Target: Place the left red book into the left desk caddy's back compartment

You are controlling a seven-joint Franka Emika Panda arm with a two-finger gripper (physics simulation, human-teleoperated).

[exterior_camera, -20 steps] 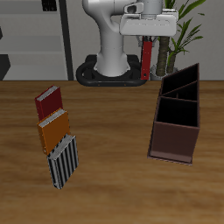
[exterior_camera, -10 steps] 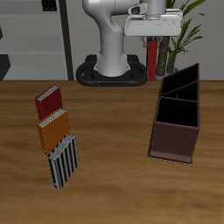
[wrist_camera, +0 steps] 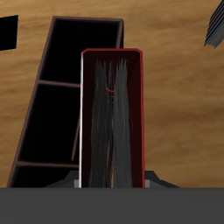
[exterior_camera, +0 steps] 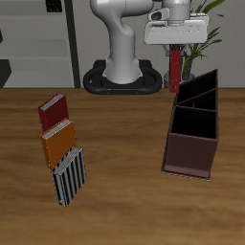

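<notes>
End effector pinching left red book, long axis vertical, above left desk caddy

No legible text, label, brand, number or sign appears in either view. The covers of the books on the table and the walls of the dark brown-maroon open-topped caddy carry no readable markings.

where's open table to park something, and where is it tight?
Bare wood lies between the stack of three books and the left desk caddy, and along the table's front edge. It is tight at the stack: maroon book, orange book and striped book overlap. All three caddy sections look empty. The gripper holds the left red book upright above the caddy's far end.
</notes>
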